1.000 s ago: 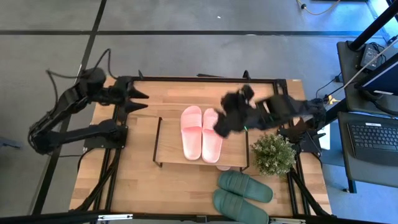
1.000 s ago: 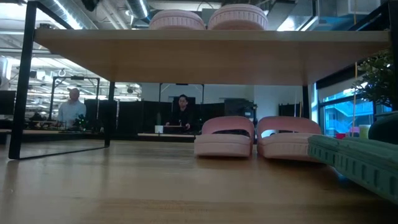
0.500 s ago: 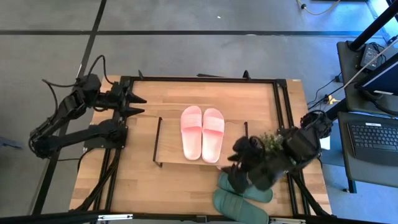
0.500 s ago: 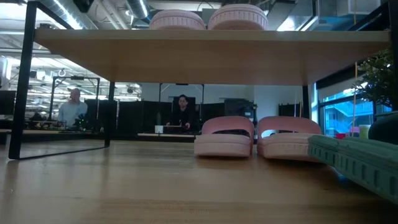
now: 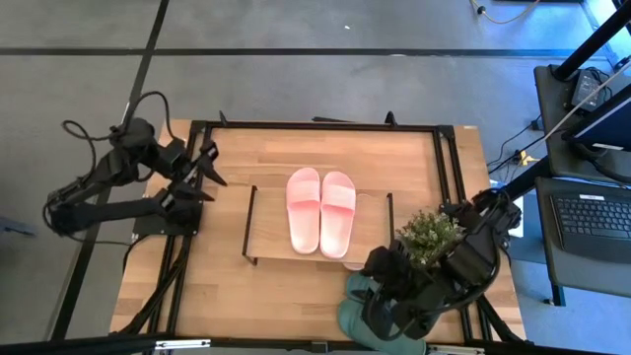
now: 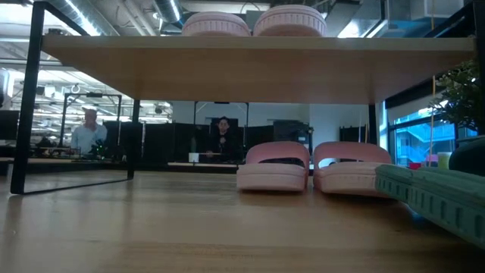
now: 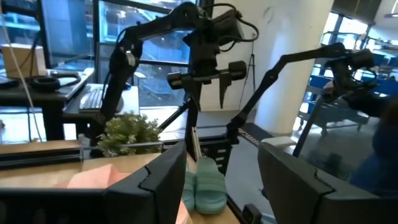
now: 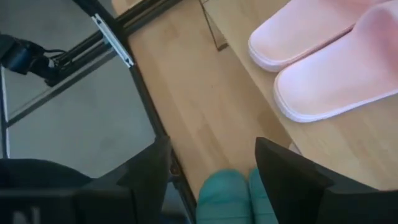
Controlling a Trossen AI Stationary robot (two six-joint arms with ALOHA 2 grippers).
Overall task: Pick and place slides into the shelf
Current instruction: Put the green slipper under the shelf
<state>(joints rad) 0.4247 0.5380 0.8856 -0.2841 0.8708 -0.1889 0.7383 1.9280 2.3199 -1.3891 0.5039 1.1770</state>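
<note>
One light pink pair of slides point(image 5: 320, 210) lies on the shelf's top board point(image 5: 271, 237). A second pink pair point(image 6: 311, 174) stands on the table under that board point(image 6: 227, 72). The dark green pair point(image 5: 353, 318) lies on the table near its near edge, in front of the shelf's right end, partly hidden by my right arm. My right gripper point(image 5: 385, 296) hangs open above the green pair point(image 8: 233, 196), fingers pointing down, clear of it in the left wrist view point(image 7: 202, 183). My left gripper point(image 5: 210, 177) waits open at the table's left edge.
A small potted plant point(image 5: 431, 237) stands just right of the shelf and close beside my right arm. Black frame rails point(image 5: 449, 168) run along the table's edges. Bare wood shows left of the shelf point(image 5: 212, 266). People sit in the room far behind the table point(image 6: 222, 136).
My right gripper has swung from above the shelf top's right part toward the table's near edge, and now hangs over the green slides. My left gripper has drawn back slightly toward the left edge. No slide has moved.
</note>
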